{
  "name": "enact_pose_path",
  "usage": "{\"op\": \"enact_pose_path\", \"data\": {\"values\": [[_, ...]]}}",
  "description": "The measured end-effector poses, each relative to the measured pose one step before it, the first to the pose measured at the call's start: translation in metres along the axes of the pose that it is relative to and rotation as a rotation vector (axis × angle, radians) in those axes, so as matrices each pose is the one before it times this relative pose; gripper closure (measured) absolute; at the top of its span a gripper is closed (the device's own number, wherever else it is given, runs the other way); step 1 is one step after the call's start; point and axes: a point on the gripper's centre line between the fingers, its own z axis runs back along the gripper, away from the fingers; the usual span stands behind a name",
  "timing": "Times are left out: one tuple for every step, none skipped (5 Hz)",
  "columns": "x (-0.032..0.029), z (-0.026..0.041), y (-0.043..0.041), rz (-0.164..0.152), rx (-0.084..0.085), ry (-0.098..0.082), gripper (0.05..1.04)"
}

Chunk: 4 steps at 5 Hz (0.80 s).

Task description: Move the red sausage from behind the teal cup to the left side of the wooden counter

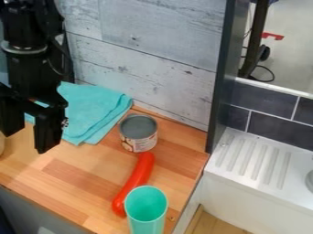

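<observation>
Okay so the black two-finger gripper (pixel 25 142) is hanging there with its jaws spread pretty wide, holding nothing, right by the folded turquoise cloth (pixel 98 107) on the wooden counter (pixel 73 183), near a grey-topped tin can (pixel 138 132), curvy red sausage-shaped thing (pixel 133 179) and mint-green cup (pixel 147 208).

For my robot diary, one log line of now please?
Black two-finger gripper: open, empty, near folded turquoise cloth | red sausage-shaped toy: between metal can and round green cup
</observation>
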Motion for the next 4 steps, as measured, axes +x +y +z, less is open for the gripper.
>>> {"op": "enact_pose_path", "data": {"values": [[-0.00112, -0.00352, -0.00071, 0.0023, -0.0036, 0.0179, 0.095], [0.01550, -0.00320, -0.00856, 0.0086, 0.0225, -0.0274, 0.095], [0.02941, -0.00536, -0.01430, -0.0158, -0.0248, -0.0470, 0.096], [0.02658, -0.01054, -0.01806, -0.0561, 0.0040, -0.0114, 0.096]]}}
